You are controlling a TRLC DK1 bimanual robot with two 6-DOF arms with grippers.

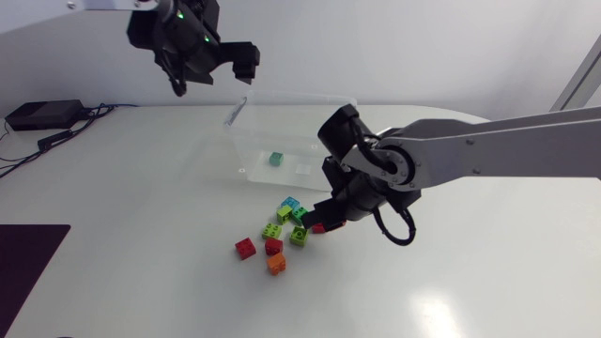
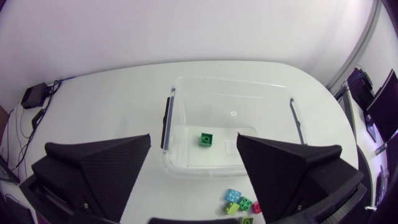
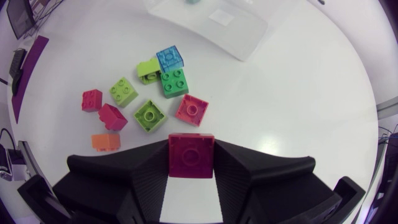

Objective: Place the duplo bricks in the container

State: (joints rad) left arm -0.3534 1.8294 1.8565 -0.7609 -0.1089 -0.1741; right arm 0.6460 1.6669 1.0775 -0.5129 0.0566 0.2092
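While the right gripper (image 1: 320, 225) is clamping a magenta duplo brick (image 3: 191, 155) by two opposite side walls, fingers closed on it from both sides, that brick is hanging just above the table (image 1: 141, 188), beside the loose bricks (image 3: 150, 116) and short of the container (image 2: 261, 112). Judging by looks, the brick is going to handle as light, rigid, hollow plastic with smooth, somewhat slippery sides. It should not crush, but it could twist out if pinched near a corner. The flat side walls below the studs are looking like the best hold, as now. The loose bricks are lying close together, some touching, so a neighbour is likely to get nudged on later picks. One green brick (image 2: 206, 139) is sitting inside the clear container already. The left gripper (image 1: 212, 73) is hovering over the container with fingers spread wide, holding nothing.
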